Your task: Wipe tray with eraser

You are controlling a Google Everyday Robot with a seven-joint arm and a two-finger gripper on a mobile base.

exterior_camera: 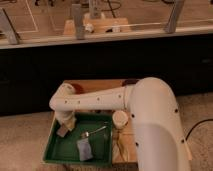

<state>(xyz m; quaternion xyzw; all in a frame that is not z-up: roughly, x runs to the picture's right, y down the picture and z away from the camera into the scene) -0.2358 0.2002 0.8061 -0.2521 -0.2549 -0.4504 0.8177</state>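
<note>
From my station I see the white arm reaching from the right across the light wooden table, bending at the elbow and pointing down into the large dark-green rectangular plastic tray; the tray sits at the table's near-left part, its raised rim showing on all sides. The two-finger gripper hangs at the end of that downward link, over the tray's far-left corner; its jaws are closed, and they pinch the small flat grey-brown rectangular eraser. The eraser pokes out below the gripper, tilted, its lower end down at the tray floor close to the left wall; whether it actually presses on the floor I cannot tell.

Inside the tray, nearer to me and towards the middle, lies a larger blue-grey pad, well apart from the eraser; a thin metal spoon lies slantwise between the pad and the tray's far-right corner. A white round cup stands upright on the wood just beside the tray's right rim, under the arm.
</note>
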